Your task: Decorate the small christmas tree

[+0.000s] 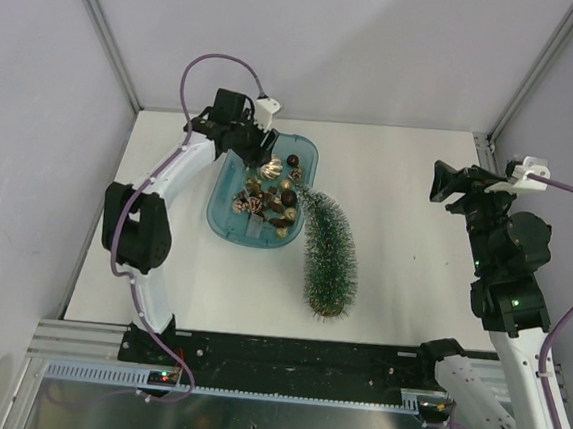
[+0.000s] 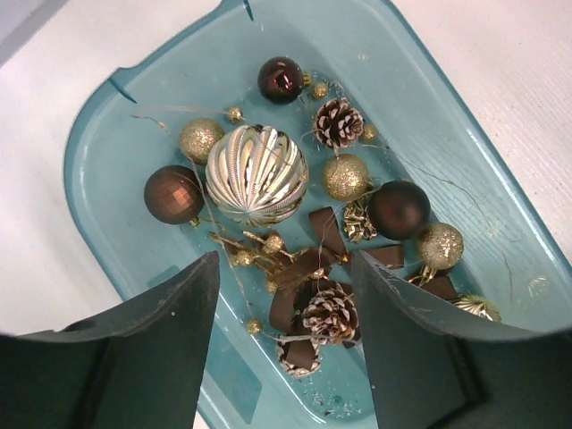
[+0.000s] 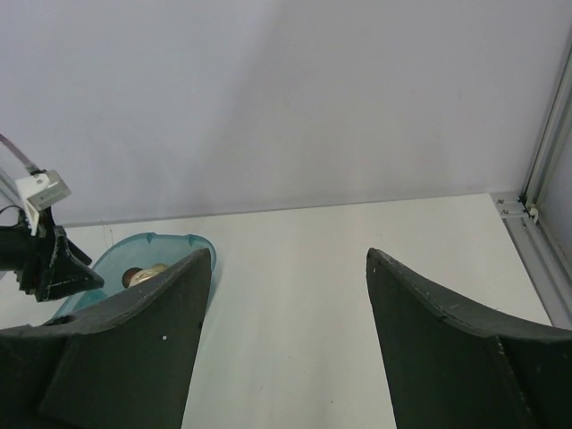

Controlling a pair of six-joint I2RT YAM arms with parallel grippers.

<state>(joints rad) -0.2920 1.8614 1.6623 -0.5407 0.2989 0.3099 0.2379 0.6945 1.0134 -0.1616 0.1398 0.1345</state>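
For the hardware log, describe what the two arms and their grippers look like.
Both the left arm and right arm have white curved links with black joint housings, and a purple cable runs along each. A white bracket sits at each wrist. The left gripper and right gripper have broad, dark, wedge-shaped fingers.

Bare white tabletop fills the middle right of the top view. At centre stands the frosty green bottle-brush tree, beside the teal plastic tray of ornaments at upper left, with the left gripper over the tray's far end.
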